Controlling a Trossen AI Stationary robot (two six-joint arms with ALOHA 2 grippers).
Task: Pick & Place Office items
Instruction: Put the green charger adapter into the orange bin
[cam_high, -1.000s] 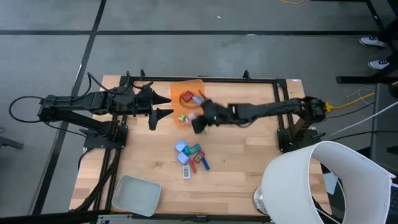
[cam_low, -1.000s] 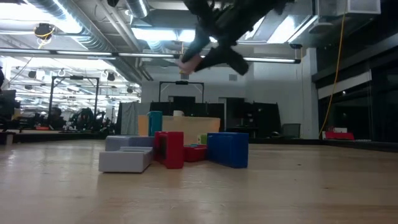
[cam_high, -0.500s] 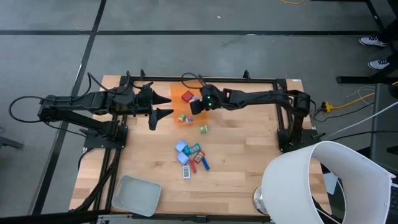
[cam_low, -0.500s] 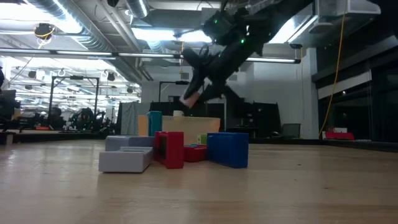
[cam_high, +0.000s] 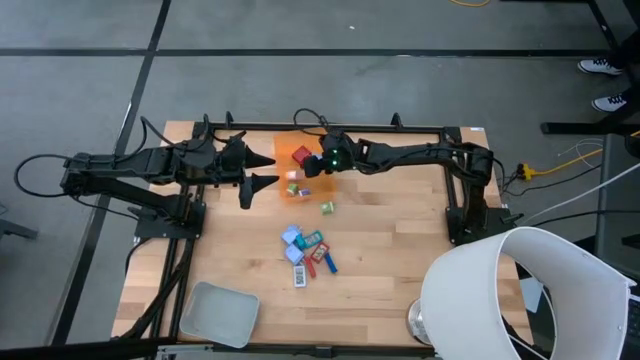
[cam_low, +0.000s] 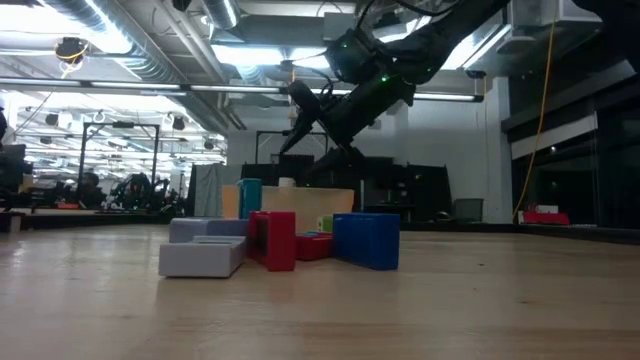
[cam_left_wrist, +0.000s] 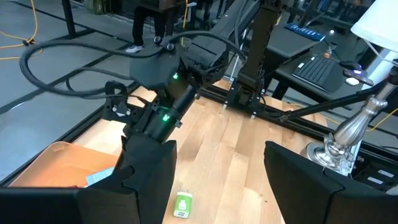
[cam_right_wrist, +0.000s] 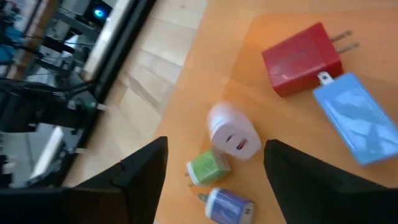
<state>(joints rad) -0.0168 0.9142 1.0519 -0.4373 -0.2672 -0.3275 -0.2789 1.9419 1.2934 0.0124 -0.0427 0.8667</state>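
The office items are small coloured pieces. A cluster of blue, red, teal and white ones lies mid-table, and a green one lies alone. In the orange bin at the far side lie a red plug, a blue one, a white one, a green one and a bluish one. My right gripper hangs open above the bin, over the white plug, holding nothing. My left gripper waits open just left of the bin.
A pale grey tray sits at the near left corner. A white lamp shade on a metal stand covers the near right corner. Black frame rails run along the table's far, left and right sides. Bare wood lies between bin and cluster.
My right gripper has moved from above the mid-table toward the far edge, over the orange bin, and dropped lower. It carried a pale piece, then opened and let it go. The white plug now lies in the bin.
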